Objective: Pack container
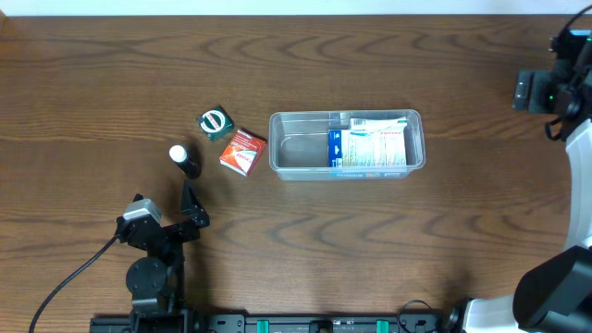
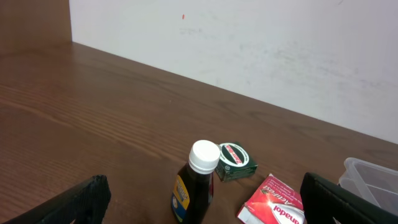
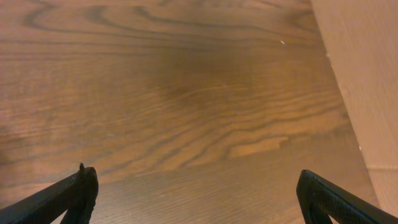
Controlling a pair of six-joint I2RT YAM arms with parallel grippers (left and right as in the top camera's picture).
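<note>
Packing looks partway: the container (image 1: 294, 153) sits mid-table with one white-and-blue box (image 1: 372, 146) inside. Left gripper (image 1: 191, 194), jaws spread wide, faces the white-capped bottle (image 2: 195, 186) (likely the next pick). Right gripper (image 3: 196, 179) hangs spread too, parked well aside, leaving the container reachable.

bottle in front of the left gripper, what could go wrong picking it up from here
The bottle stands upright and narrow before the open left gripper; an off-centre close could topple it toward the red box nearby. The container already holds a blue-and-white box on its right side, so only the left part is free for a drop.
</note>
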